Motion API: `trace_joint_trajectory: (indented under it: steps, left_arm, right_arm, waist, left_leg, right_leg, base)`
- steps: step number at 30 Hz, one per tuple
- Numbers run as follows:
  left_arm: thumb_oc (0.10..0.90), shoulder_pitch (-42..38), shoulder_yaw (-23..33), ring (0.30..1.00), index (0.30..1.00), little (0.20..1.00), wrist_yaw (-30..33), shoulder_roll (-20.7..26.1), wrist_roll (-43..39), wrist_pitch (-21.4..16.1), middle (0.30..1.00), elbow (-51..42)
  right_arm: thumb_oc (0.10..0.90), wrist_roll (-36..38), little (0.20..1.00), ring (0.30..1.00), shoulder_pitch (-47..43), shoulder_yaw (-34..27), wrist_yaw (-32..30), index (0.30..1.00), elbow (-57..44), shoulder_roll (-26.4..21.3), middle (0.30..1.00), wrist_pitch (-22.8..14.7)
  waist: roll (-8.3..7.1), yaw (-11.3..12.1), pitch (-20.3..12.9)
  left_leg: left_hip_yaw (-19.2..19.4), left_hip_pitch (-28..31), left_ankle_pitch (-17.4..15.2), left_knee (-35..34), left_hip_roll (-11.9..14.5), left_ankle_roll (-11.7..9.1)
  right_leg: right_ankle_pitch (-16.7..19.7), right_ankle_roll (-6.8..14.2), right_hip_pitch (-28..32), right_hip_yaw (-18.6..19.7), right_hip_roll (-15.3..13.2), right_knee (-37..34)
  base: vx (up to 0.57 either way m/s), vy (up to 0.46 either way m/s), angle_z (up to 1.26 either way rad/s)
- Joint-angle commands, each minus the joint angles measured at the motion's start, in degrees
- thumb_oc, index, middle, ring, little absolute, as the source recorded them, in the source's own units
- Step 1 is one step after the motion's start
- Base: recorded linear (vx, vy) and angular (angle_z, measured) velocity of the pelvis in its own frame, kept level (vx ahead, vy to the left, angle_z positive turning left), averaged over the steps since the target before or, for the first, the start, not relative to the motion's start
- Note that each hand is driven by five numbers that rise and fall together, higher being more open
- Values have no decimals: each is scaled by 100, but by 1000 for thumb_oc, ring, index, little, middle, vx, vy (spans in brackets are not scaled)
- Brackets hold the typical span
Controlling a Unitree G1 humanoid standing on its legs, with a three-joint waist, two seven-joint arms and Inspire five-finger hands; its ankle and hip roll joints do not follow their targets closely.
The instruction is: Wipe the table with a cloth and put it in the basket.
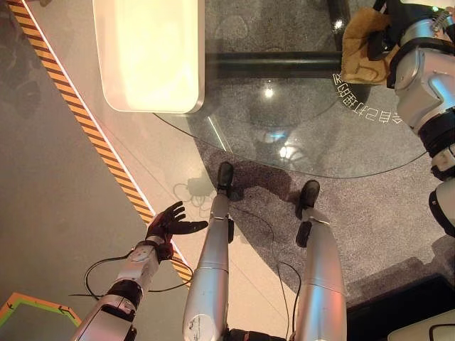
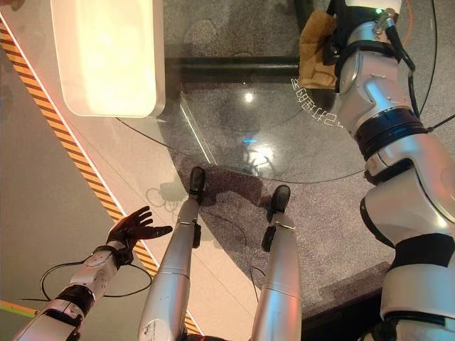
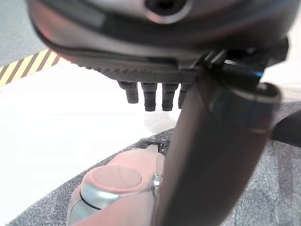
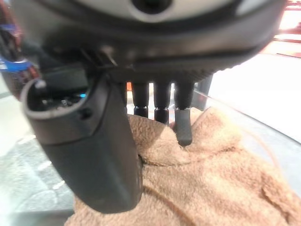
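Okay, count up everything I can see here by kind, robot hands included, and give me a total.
Cloth: 1
Glass table: 1
White table: 1
Robot hand: 2, the left robot hand and the right robot hand
Total: 5

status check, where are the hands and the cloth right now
Right hand on the tan cloth, fingers straight, pressing it on the glass table. Left hand open, idle, low over the floor. Nothing in the way on the glass.
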Motion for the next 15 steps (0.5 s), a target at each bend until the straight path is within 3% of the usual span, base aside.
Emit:
trace_joint_trajectory:
  steps: [1, 8, 9, 10, 15]
  left_arm:
    - [800, 199, -110, 900, 900, 900, 143, 183, 95, -115, 900, 79]
    - [800, 215, -80, 900, 900, 900, 125, 183, 112, -158, 900, 58]
    - [800, 263, -100, 900, 900, 900, 128, 170, 113, -157, 900, 60]
    - [800, 223, -79, 900, 900, 900, 128, 176, 119, -170, 900, 53]
    - [800, 245, -90, 900, 900, 900, 153, 145, 138, -183, 900, 46]
  right_arm:
    - [100, -240, 200, 300, -528, 71, -135, 300, -1082, 846, 300, -388]
    - [100, -383, 200, 300, -489, 128, -25, 300, -1345, 1060, 300, -274]
    - [100, -389, 200, 300, -422, 134, -23, 300, -1358, 1096, 300, -269]
    - [100, -398, 200, 300, -476, 128, -2, 300, -1395, 1109, 300, -244]
    - [100, -462, 200, 300, -435, 111, 67, 300, -1470, 1224, 300, -230]
  waist:
    - [-129, 233, -38]
    - [-159, 297, -38]
    - [-172, 296, -38]
    - [-158, 315, -38]
    - [-143, 363, -38]
  left_leg:
    - [287, -25, -149, 10, -924, 771]
    - [263, -67, -128, 17, -947, 793]
    - [258, 83, -317, 38, -959, 778]
    - [257, -61, -120, -3, -948, 795]
    - [222, -68, -104, -15, -972, 803]
  right_leg:
    - [571, -299, 327, -592, 553, -1129]
    - [594, -287, 320, -634, 560, -1142]
    - [396, -246, 440, -577, 555, -1069]
    - [589, -283, 331, -646, 559, -1150]
    - [583, -274, 340, -676, 540, -1143]
  base:
    - [0, 0, 0]
    - [10, -2, 0]
    - [0, 0, 0]
    - [0, 0, 0]
    - [-13, 6, 0]
